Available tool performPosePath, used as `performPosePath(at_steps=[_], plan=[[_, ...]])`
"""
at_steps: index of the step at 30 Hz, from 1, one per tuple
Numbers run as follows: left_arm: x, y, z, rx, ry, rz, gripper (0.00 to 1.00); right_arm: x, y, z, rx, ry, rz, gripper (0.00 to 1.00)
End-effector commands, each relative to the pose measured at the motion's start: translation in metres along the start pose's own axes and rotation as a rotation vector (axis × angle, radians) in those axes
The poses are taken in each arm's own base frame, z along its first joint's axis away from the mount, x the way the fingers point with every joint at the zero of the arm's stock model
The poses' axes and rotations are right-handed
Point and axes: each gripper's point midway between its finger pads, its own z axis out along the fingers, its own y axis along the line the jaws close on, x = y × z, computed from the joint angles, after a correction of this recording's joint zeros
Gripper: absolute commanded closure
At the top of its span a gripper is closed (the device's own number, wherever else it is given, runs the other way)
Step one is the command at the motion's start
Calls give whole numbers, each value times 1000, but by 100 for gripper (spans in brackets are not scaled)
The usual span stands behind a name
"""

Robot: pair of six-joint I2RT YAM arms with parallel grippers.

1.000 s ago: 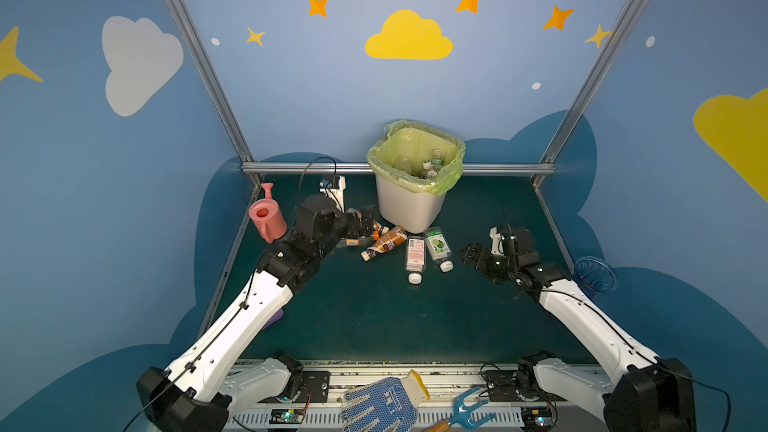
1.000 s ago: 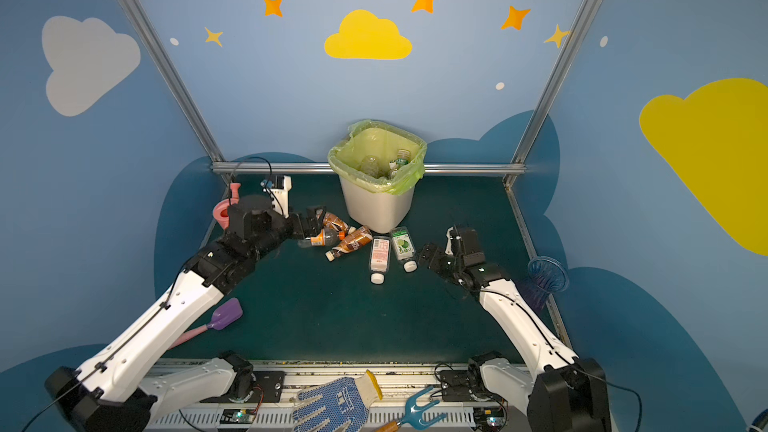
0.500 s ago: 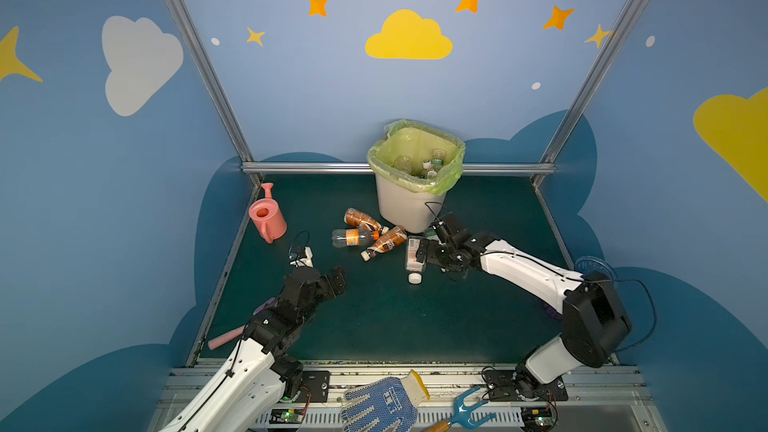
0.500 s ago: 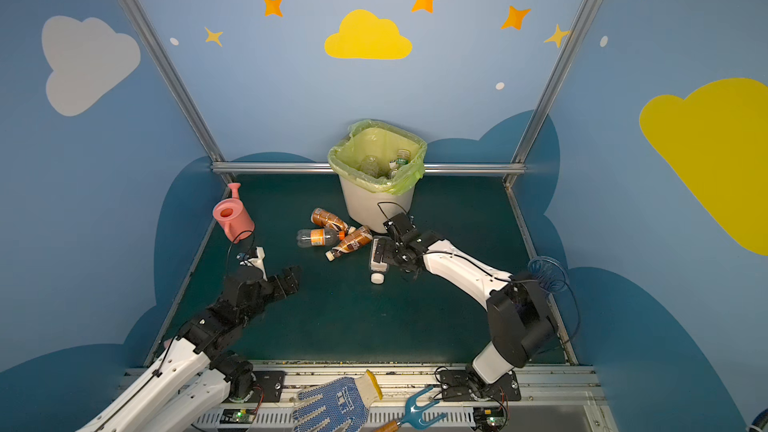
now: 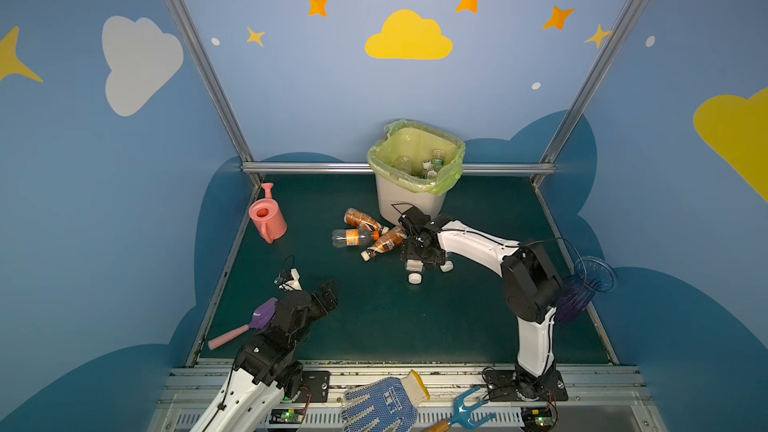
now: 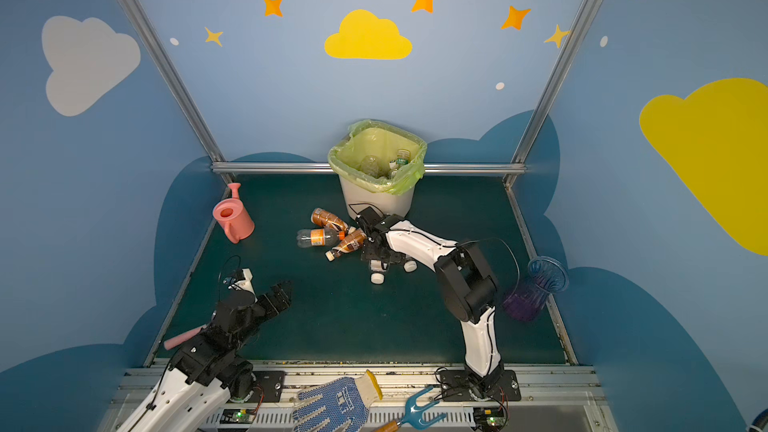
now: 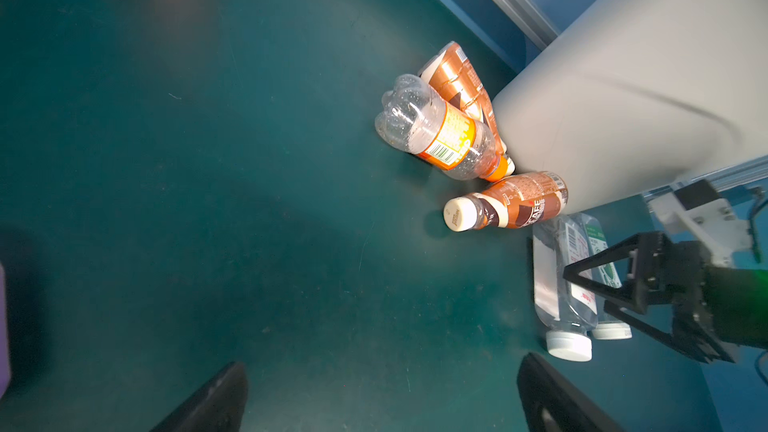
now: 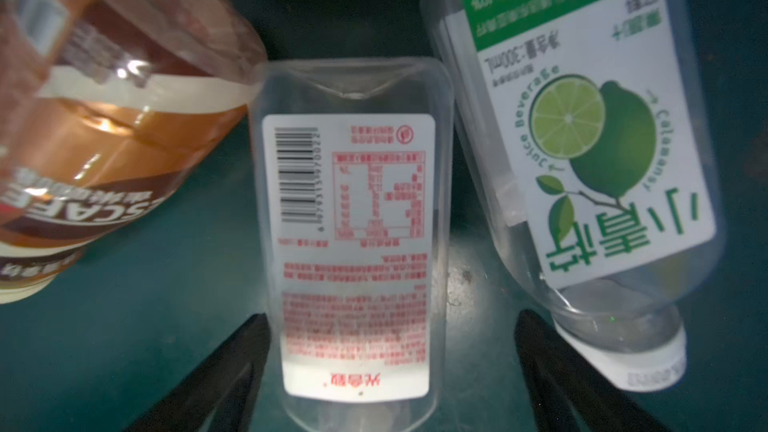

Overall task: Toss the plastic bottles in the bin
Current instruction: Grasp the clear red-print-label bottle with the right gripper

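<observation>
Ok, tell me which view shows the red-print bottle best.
Right wrist: the red-print bottle fills the centre, label readable. Left wrist shows it partly behind the right pincer. Both top views show only its cap and part of its body.

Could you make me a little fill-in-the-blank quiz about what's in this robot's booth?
The bin is lined with a light ____ bag.
The right end effector, jaws open, straddles a clear bottle whose label text is ____.
The left end effector holds ____.
The watering can is coloured ____.
Missing: green; red; nothing; pink.
</observation>
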Motion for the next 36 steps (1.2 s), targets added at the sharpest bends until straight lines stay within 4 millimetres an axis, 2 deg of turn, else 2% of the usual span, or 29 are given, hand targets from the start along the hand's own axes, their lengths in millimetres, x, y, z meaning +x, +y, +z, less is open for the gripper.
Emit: performPosePath(at_steps=[1,5,9,14,19,24,28,36], plan=[[4,7,2,-26,7,-11,0,2,-9,2,68,25,-18,8],[6,9,4,-37,20,1,0,2,-7,9,88,37,-22,13],[8,9,4,-31,26,2,0,9,-5,5,83,43,-40,40],[10,10,4,-28,27,0,0,27,-16,-2,99,65,-62,42],[11,10,5,-22,27,-5,0,57,-25,-10,114,109,-87,39],[12,11,6,-24,30,-2,0,78,-35,-19,143,153,-121,28],[13,9,7,-19,34,-2,0,74,-39,-23,169,157,-149,17],[15,10,9,-25,47,1,0,57,-31,-11,195,181,-193,14]])
